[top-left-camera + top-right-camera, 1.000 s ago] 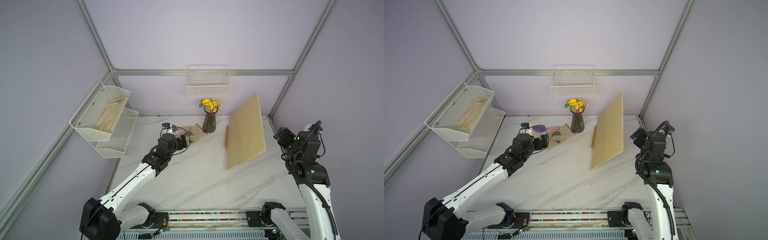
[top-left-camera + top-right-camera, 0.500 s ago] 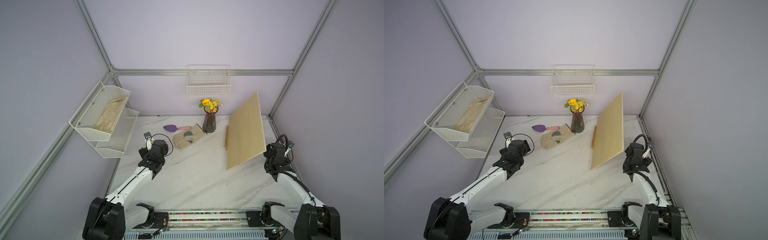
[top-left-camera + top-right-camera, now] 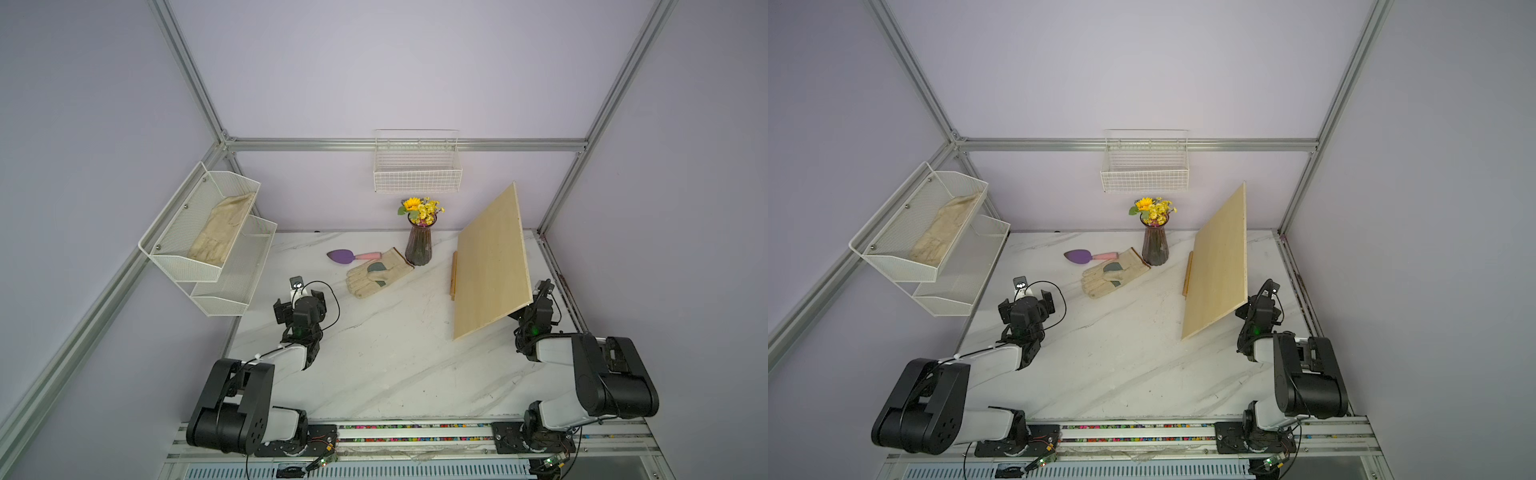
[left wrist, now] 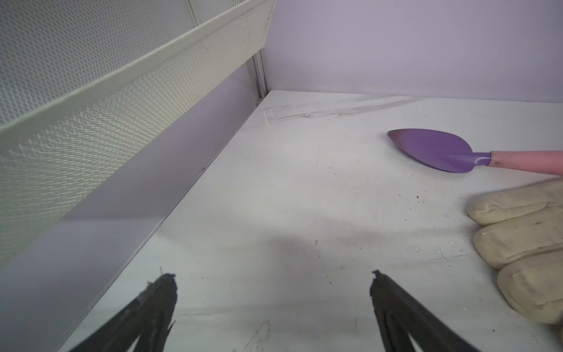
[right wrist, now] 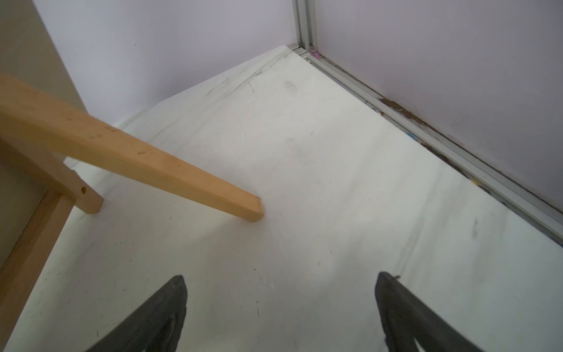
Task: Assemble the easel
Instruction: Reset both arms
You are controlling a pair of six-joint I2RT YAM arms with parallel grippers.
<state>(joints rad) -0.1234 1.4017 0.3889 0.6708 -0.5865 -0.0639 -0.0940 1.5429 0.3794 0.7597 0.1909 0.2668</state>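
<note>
Here, the easel point(image 5: 152, 161) stands at the right rear of the marble table point(image 3: 395, 361), its orange-brown legs splayed and the rear leg's foot planted on the tabletop. A large pale board point(image 3: 490, 266) leans tilted against its front, so in both top views only a thin wooden edge of the frame shows along the board's left side. The right gripper point(image 5: 281, 279) hangs low just beside the board's near right corner, jaws spread wide and empty, apart from the rear leg. The left gripper point(image 4: 272, 275) sits over the table's left side beneath a white mesh rack point(image 3: 232, 286), its jaws likewise wide apart with nothing between them. Near it lie a cream work glove point(image 3: 376, 276) and a purple trowel point(image 3: 345, 256) with a pink handle. A dark vase point(image 3: 417, 249) of yellow flowers stands between the glove and the board. A second glove point(image 3: 220, 232) rests in the rack's upper tier.
</note>
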